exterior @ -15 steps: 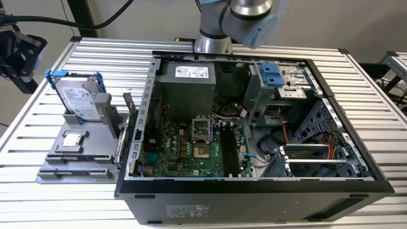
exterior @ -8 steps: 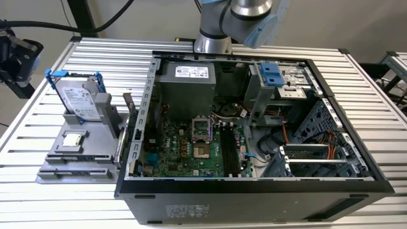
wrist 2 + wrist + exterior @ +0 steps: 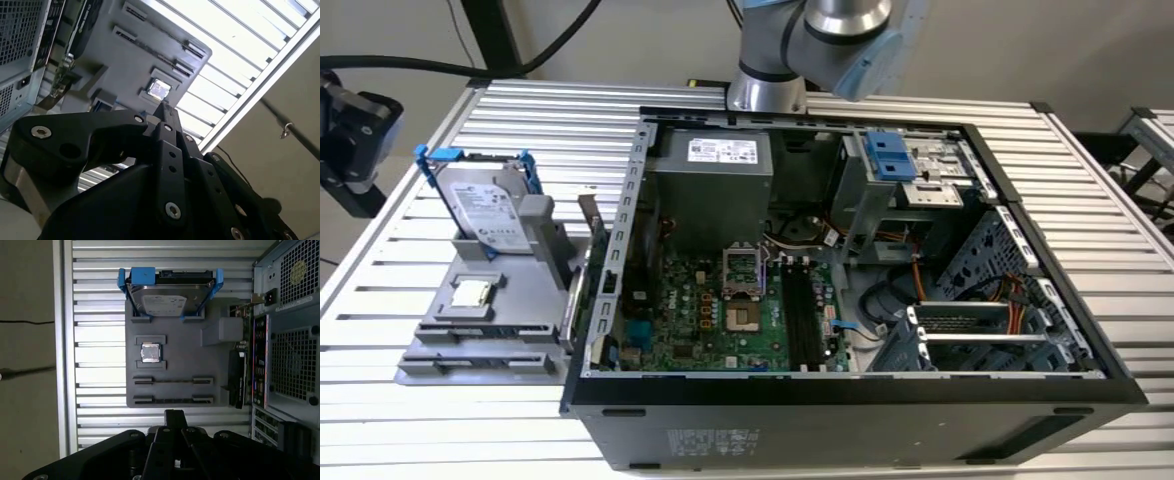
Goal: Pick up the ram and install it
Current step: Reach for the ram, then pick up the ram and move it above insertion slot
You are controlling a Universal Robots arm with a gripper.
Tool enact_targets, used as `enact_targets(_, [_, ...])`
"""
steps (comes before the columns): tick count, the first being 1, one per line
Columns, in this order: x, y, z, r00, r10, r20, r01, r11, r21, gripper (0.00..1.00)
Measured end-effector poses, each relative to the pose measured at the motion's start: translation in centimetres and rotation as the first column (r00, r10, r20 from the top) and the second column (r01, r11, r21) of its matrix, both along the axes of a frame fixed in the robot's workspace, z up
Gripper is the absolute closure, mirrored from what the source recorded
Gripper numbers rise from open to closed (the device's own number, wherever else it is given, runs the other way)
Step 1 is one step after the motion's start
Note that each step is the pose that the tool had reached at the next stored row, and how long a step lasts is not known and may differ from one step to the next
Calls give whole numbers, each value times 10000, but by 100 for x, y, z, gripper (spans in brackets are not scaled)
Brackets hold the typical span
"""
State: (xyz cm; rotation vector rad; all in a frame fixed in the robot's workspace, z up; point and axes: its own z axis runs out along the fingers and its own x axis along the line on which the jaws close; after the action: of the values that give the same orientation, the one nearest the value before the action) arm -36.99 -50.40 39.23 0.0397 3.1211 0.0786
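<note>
While the arm's base stands behind it, the open computer case (image 3: 854, 395) takes up most of the slatted metal table (image 3: 454, 430), with its green motherboard (image 3: 707, 320) exposed. On the exterior view's left, just beside the case, sits a grey tray (image 3: 175, 340). A silver hard drive (image 3: 167, 300) in a blue bracket leans at the tray's far end. The black gripper (image 3: 174, 416) hangs above the tray's opposite edge with its fingers (image 3: 167, 117) pressed together and nothing visible between them. The small square processor chip (image 3: 151, 353) rests in its pocket mid-tray. Where the ram sits I cannot tell: the tray's long slots (image 3: 172, 400) show thin dark lines, and the motherboard's long sockets (image 3: 807, 320) look dark.
</note>
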Motion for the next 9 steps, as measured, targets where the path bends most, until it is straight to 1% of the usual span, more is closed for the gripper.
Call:
enact_targets(1, [0, -21, 0, 10000, 0, 0, 0, 10000, 0, 100])
enact_targets(2, [0, -32, -1, 10000, 1, 2, -1, 10000, 0, 100])
enact_targets(9, [0, -38, -1, 10000, 0, 0, 0, 10000, 0, 100])
